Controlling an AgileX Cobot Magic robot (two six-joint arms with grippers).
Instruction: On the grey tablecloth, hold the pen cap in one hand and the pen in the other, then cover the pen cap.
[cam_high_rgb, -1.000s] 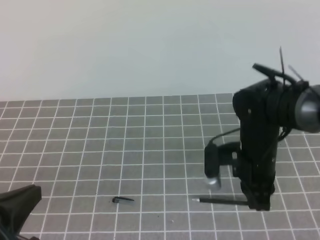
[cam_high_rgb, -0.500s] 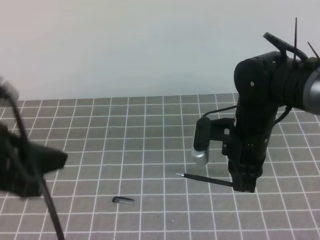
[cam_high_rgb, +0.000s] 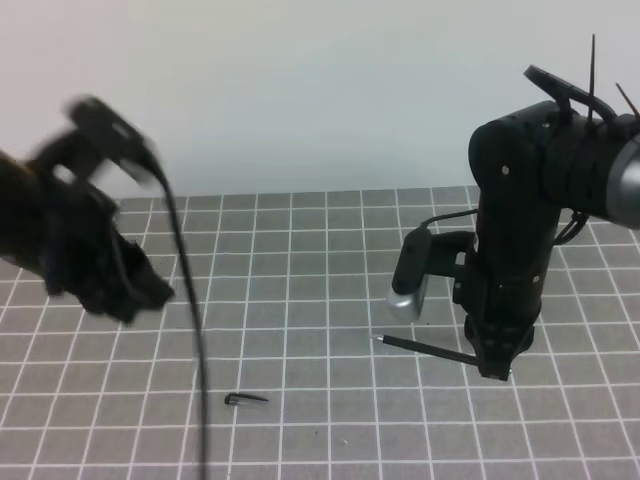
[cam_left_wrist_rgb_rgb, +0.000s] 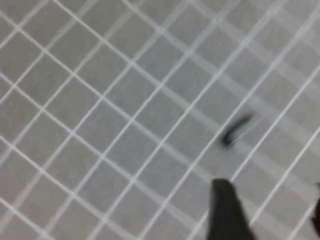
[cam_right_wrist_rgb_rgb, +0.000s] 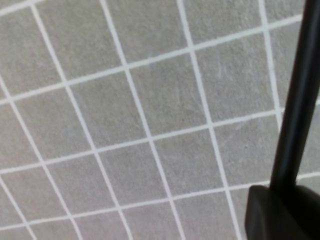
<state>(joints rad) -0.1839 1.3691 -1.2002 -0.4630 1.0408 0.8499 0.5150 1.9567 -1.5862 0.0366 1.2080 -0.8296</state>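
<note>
Exterior high view: grey tablecloth, white-gridded, covering the table. Pen cap, small, black, lying flat on the cloth near the front edge, touched by nothing. Pen, slim, black, lifted clear of the cloth, nearly level, free end pointing toward the middle of the table, other end pinched in the right gripper, whose jaws are clamped on it. Right arm upright at the right side, well apart from the cap. Left gripper, heavily blurred, raised above the cloth at the left side, up and to the left of the cap; jaw state not readable. Left wrist view: smeared; cap on the cloth beyond one dark fingertip, a second possibly at the right edge. Right wrist view: pen shaft rising from the gripper body across the grid.
</note>
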